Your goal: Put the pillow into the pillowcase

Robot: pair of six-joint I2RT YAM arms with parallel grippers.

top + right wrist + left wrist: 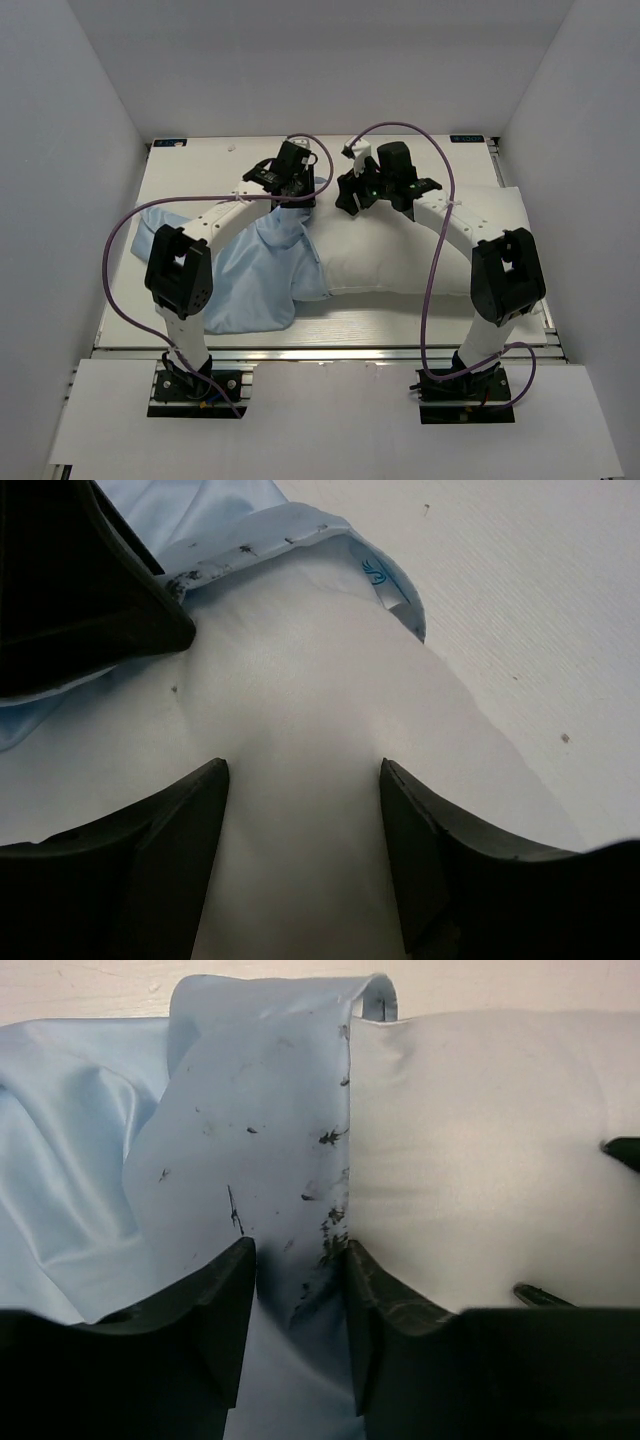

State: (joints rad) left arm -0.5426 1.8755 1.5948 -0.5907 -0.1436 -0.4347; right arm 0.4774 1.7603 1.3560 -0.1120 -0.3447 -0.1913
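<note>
Pillowcase (pixel 250 1130) between closing left fingers (pixel 200 1340); right fingers (pixel 170 850) — wider apart — close on pillow (pixel 300 780).

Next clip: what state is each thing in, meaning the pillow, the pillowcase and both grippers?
pillow: lying on the table, left end inside the pillowcase mouth, most of it outside.
pillowcase: crumpled, mouth open around the pillow's end.
left gripper: jaws either side of a fold of the pillowcase hem; grip unclear.
right gripper: jaws apart, either side of a ridge of the pillow; grip unclear.
</note>
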